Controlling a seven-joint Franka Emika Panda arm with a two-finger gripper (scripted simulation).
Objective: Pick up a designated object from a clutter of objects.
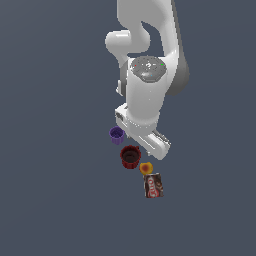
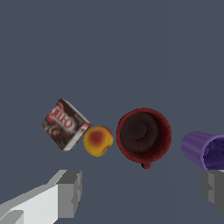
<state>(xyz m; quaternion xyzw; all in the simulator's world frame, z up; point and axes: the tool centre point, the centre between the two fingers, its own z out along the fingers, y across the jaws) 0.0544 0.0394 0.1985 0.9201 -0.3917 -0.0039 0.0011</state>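
I'm hovering the tool [image 2: 142, 190] with fingers spread wide | orange-yellow ball [image 2: 98, 140] wedged between brown box [image 2: 64, 124] and dark red cup [image 2: 143, 135] | needing clearance

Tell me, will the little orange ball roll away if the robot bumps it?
Probably yes. The orange-yellow ball looks round and smooth, so a nudge could set it rolling. It sits tight between the dark brown box and the dark red cup, which might stop it. The open gripper likely needs to close evenly on it.
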